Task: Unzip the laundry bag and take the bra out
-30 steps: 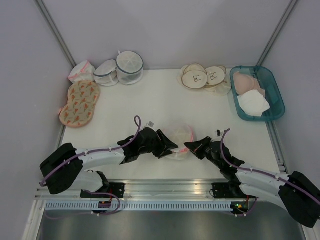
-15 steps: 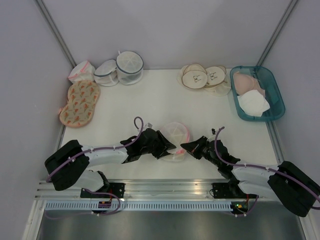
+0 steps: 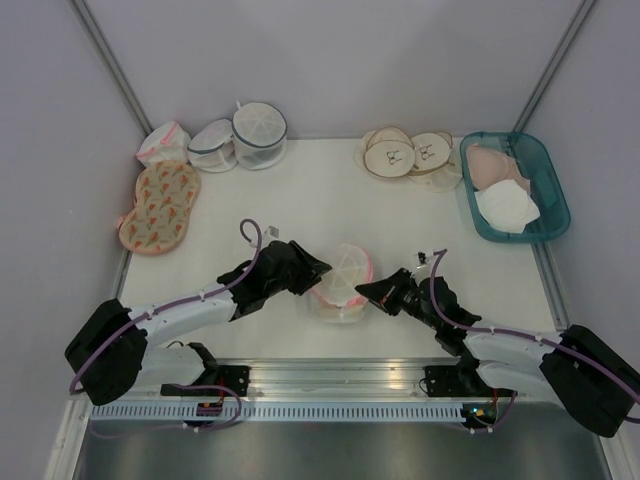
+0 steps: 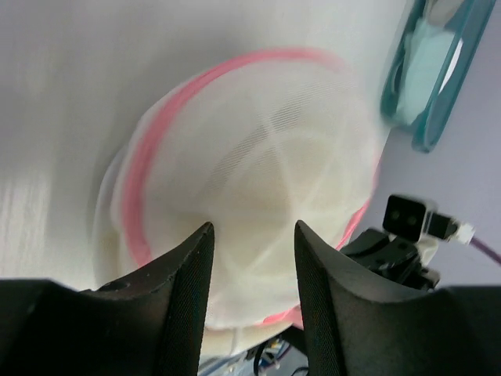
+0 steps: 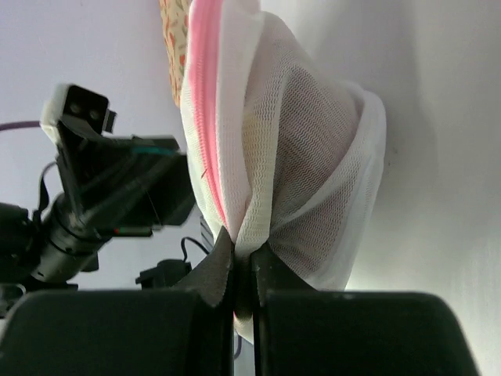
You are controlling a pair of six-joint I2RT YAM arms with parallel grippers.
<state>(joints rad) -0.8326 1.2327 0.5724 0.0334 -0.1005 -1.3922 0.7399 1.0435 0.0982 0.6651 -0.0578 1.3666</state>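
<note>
Lower centre of the top view, on a white counter (image 3: 300, 200) boxed in by pale lilac walls (image 3: 330, 60), sits the laundry bag (image 3: 343, 272). Round, so no clear long axis; dome faces up, a bit tilted, pink rim showing along its right edge. Left hand (image 3: 318, 272) at its left side, fingers half apart against the mesh, can't tell if gripping. Right hand (image 3: 364, 294) at its right side, pinched narrow on a fold of mesh.

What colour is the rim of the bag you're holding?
Pink. Laundry bag rim shows best in left wrist view.
</note>
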